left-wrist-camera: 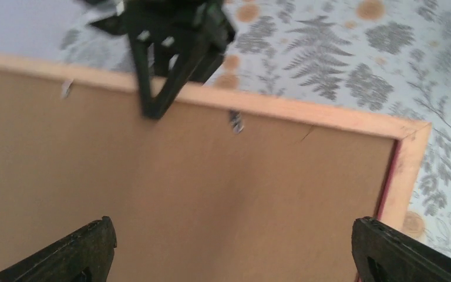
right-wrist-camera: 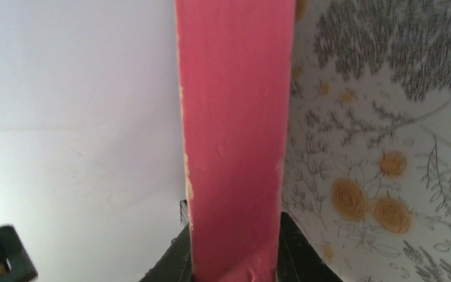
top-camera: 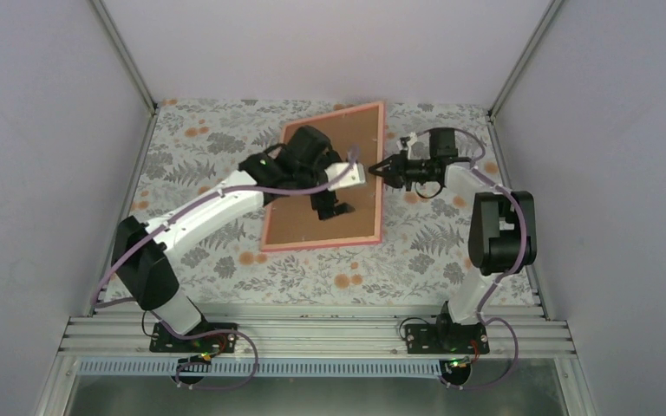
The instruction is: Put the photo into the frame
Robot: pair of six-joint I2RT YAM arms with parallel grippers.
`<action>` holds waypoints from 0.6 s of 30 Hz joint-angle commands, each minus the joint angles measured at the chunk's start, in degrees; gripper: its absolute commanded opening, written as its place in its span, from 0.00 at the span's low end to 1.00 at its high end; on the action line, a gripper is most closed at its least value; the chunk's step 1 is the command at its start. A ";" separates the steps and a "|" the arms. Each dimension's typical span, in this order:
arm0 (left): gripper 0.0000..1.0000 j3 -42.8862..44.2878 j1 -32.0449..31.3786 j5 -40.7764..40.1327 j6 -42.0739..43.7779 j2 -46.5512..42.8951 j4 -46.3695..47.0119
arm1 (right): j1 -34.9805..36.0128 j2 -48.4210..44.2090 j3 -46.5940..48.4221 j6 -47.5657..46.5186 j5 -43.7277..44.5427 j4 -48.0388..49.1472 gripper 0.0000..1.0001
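Observation:
The frame (top-camera: 321,245) is held back up above the floral cloth, its pink rails around a brown backing board (top-camera: 312,217). The photo is hidden from every view. My left gripper (top-camera: 334,210) hangs over the backing board (left-wrist-camera: 182,194), open wide (left-wrist-camera: 235,255) with nothing between its fingers (left-wrist-camera: 91,249). My right gripper (top-camera: 383,167) is shut on the frame's right rail (right-wrist-camera: 235,117), with the pink rail filling the gap (right-wrist-camera: 235,261) between its black fingers (right-wrist-camera: 173,258). In the left wrist view the right gripper (left-wrist-camera: 152,103) sits on the far rail (left-wrist-camera: 305,111).
Small metal tabs (left-wrist-camera: 236,121) stick out along the backing board's edge. The floral cloth (top-camera: 199,139) covers the table around the frame. Pale enclosure walls (top-camera: 43,130) stand to the left, right and back. An aluminium rail (top-camera: 312,334) with the arm bases runs along the near edge.

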 commanded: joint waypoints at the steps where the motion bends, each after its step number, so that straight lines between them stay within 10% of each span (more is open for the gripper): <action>1: 1.00 4.52 6.48 0.92 -3.62 -1.63 -4.40 | -2.24 -5.89 12.14 -14.55 -1.39 -6.02 0.04; 18: 1.00 3.92 32.74 0.34 -14.86 -2.95 0.35 | -1.63 -9.86 43.40 -44.13 25.89 -23.32 0.04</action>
